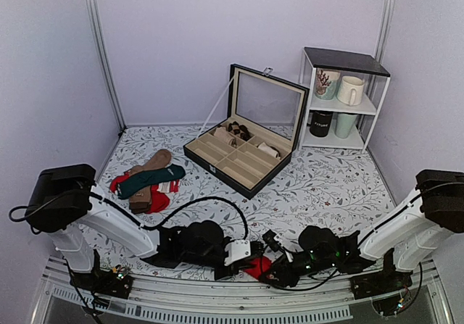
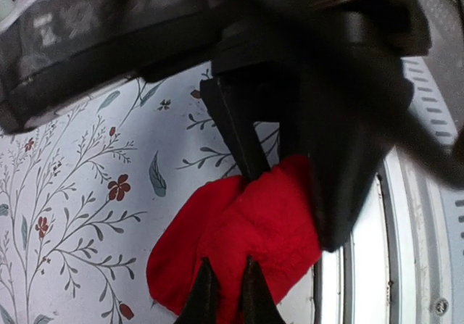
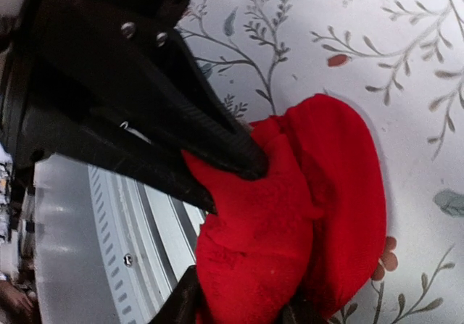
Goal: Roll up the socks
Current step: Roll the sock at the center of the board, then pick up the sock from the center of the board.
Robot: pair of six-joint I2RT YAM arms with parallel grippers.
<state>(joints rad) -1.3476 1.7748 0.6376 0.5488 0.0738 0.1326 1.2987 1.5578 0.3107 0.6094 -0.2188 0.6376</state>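
Top external view | bright red fuzzy fabric socks (image 1: 259, 267) bunched at mid near edge of floral-print table (image 1: 326, 186) | left gripper (image 2: 228, 298) pinched tight on a fold | right gripper (image 3: 239, 313) opening at the bulk | judged light, soft, compressible, non-slip: grasp thick middle, not loose edges

Two arms, left (image 1: 116, 222) and right (image 1: 395, 230); one red sock bundle (image 1: 259, 267), number of socks in it unclear; one loose sock pile with at least three kinds: dark green (image 1: 148, 181), brown (image 1: 152, 161), red-white striped (image 1: 168, 187); one open box (image 1: 217, 175), at least two rolled items inside; one shelf rack (image 1: 346, 61), two tiers; four mugs: patterned (image 1: 326, 83), white (image 1: 350, 90), black (image 1: 320, 123), pale green (image 1: 345, 125)
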